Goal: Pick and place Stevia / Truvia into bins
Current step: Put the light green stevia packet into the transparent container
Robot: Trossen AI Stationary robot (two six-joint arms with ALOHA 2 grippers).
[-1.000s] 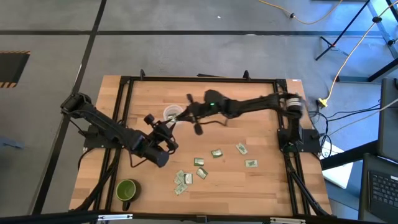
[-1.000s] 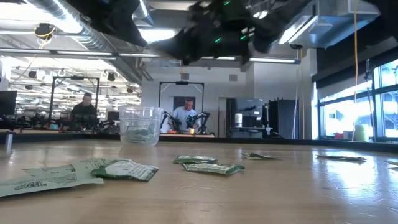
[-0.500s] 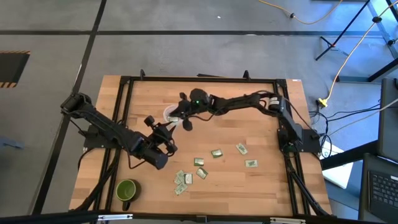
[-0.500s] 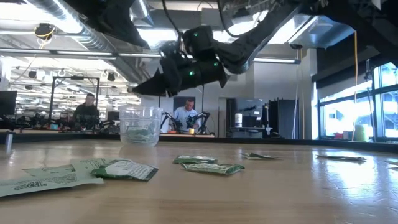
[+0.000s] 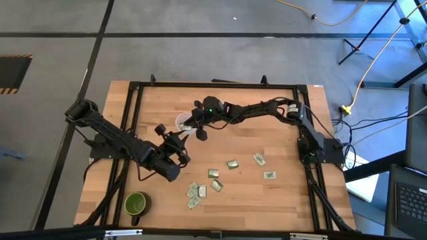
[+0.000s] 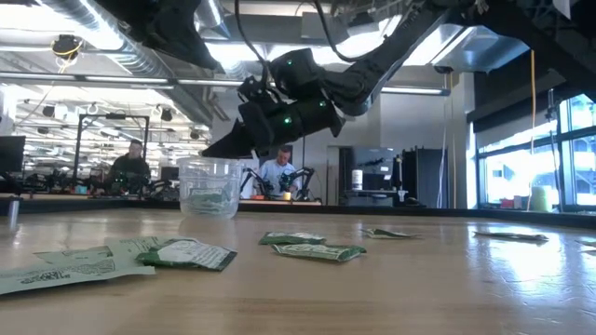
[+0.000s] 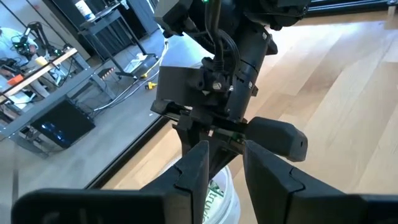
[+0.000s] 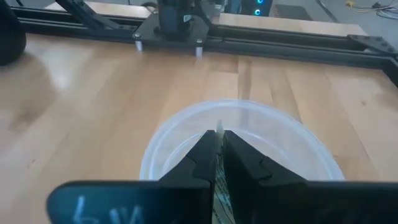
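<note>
High view: we see the right gripper (image 5: 195, 127) over the clear cup (image 5: 183, 122); loose sachets (image 5: 231, 164) lie scattered nearer the front, light and limp, we judge, best pinched at an edge. The left gripper (image 5: 179, 138) waits just beside the cup.

Low view: cup (image 6: 210, 187) already holds sachets.

Left wrist view: our own fingers (image 7: 198, 163) stand apart, empty.

Right wrist view: fingers (image 8: 205, 155) pinch a sachet (image 8: 219, 129) edge-on above the cup's rim (image 8: 155, 146).
</note>
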